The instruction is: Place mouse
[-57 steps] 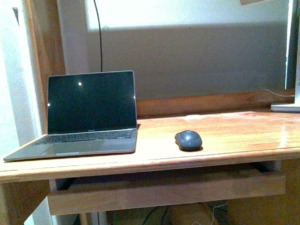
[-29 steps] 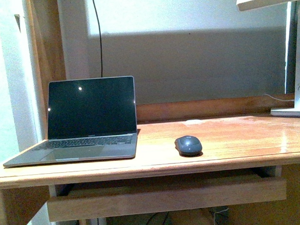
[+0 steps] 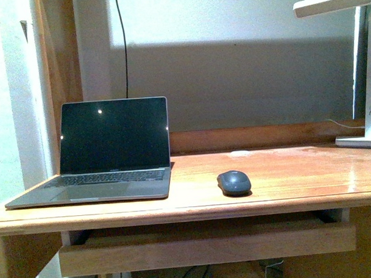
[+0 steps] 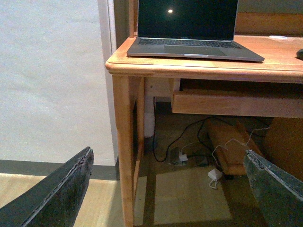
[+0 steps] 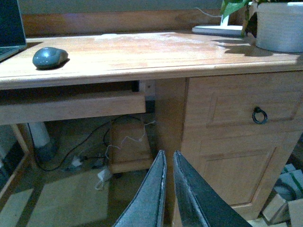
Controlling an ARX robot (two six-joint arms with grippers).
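- Worktop point(image 3: 296, 172): 1 wooden desk surface, carrying 1 laptop, 1 mouse, 1 lamp base and 1 pot.
- Mouse point(image 3: 234, 182): 1 dark grey oval dome, resting flat on the worktop near its front edge, just beside the laptop and apart from it; neither end effector touches it. It also shows in the right wrist view point(image 5: 49, 57).
- Laptop point(image 3: 107, 154): 1, open, screen dark, at the left end of the worktop.
- Pull-out shelf point(image 3: 207, 245): 1, under the worktop front; whether anything lies on it cannot be told.
- Pot point(image 5: 280, 26): 1 pale container at the right end of the worktop, holding a green plant point(image 5: 234, 6).
- Lamp point(image 3: 360, 72): 1, white, with its flat base on the right rear of the worktop.
- Cupboard door point(image 5: 236, 142): 1, closed, with 1 ring handle point(image 5: 259, 115).
- Left end effector point(image 4: 165, 189): 2 dark fingers spread wide, holding nothing, low beside the desk leg.
- Right end effector point(image 5: 169, 189): 2 fingers nearly together, a narrow gap between them, holding nothing, below the worktop level.
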